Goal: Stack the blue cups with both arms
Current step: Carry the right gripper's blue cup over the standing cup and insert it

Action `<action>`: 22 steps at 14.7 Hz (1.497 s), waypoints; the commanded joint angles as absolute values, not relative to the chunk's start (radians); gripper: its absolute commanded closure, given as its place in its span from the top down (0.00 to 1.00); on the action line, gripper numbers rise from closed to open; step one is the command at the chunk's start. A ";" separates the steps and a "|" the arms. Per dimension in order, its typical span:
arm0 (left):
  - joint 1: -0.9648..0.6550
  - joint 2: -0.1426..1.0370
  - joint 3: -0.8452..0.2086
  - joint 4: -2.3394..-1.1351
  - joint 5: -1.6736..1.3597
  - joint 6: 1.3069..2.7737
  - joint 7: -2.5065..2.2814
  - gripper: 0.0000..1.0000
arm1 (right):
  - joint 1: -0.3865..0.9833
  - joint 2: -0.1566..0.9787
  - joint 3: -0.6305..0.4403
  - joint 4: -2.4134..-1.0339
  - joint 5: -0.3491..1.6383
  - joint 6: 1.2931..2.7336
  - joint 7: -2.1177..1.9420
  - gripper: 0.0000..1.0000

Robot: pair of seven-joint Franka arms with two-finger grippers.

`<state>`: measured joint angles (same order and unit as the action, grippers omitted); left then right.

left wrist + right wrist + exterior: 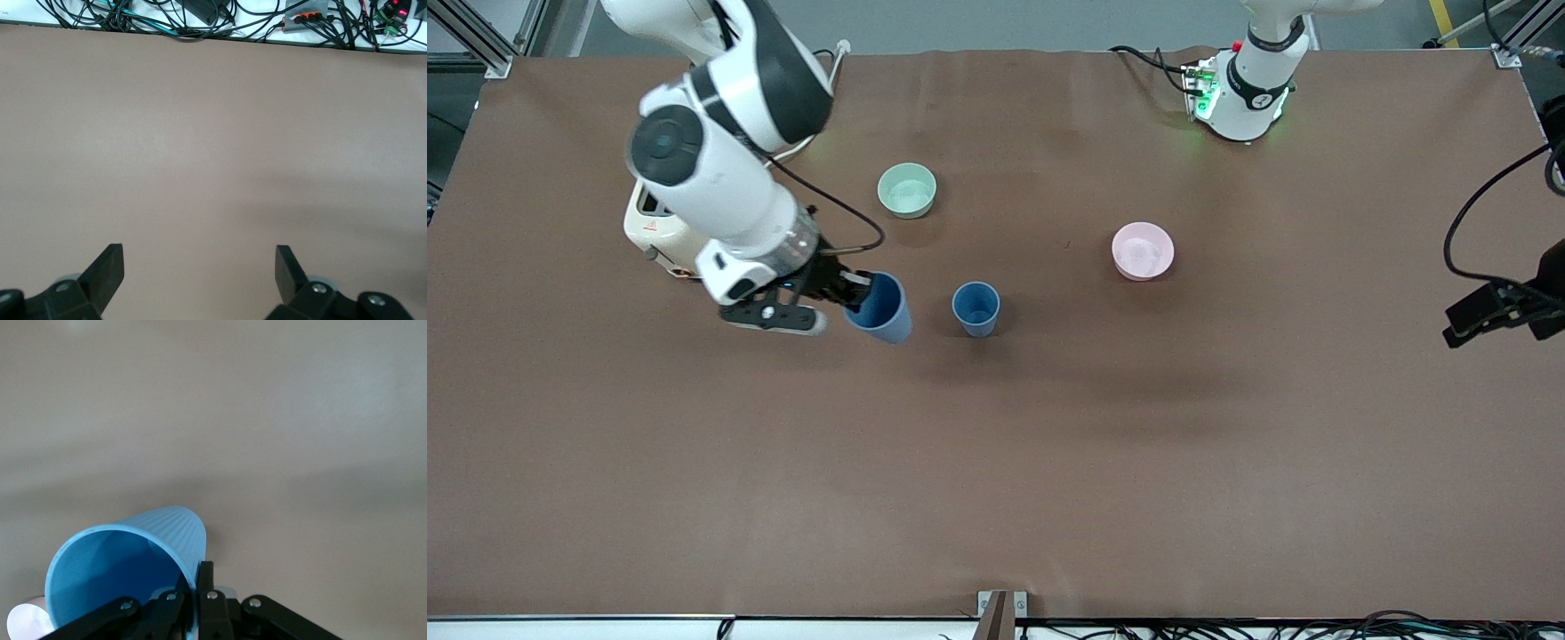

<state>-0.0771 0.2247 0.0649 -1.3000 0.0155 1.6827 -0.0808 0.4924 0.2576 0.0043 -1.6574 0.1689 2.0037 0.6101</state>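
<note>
We take the standing blue cup (976,308) as our landmark; it sits upright on the brown table (1049,462), mouth up. The right gripper (852,292) is clenched on the rim of the held blue cup (880,308), one finger inside the mouth and one outside on the ribbed wall. In the right wrist view we see this held blue cup (130,570) tilted, its mouth turned toward the camera, with the right gripper (195,597) pinching the rim. The held cup is just beside the landmark, toward the right arm's end of the table, apart from it.

The pale green bowl (907,190) lies farther from the front camera than the landmark. The pink bowl (1143,251) lies toward the left arm's end.

The left gripper (200,270) waits over bare table, fingers (110,267) released and spread wide.
</note>
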 commanded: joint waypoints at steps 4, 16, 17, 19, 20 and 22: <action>-0.089 0.150 0.074 -1.348 0.003 1.609 -0.097 1.00 | 0.619 0.299 -0.008 -1.750 0.155 2.142 0.685 0.03; -0.095 0.037 0.055 -1.559 -0.002 1.715 -0.083 1.00 | 0.704 0.342 -0.008 -1.825 0.155 2.255 0.732 0.04; -0.097 0.037 0.055 -1.554 0.002 1.715 -0.086 1.00 | 0.706 0.347 -0.008 -1.825 0.155 2.256 0.733 0.04; -0.097 0.035 0.055 -1.552 0.003 1.706 -0.091 1.00 | 0.707 0.354 -0.008 -1.825 0.155 2.258 0.732 0.05; -0.092 0.035 0.055 -1.531 0.000 1.695 -0.091 1.00 | 0.706 0.363 -0.009 -1.824 0.155 2.263 0.732 0.07; -0.084 0.038 0.057 -1.522 -0.002 1.671 -0.087 1.00 | 0.704 0.386 -0.009 -1.824 0.149 2.302 0.729 0.23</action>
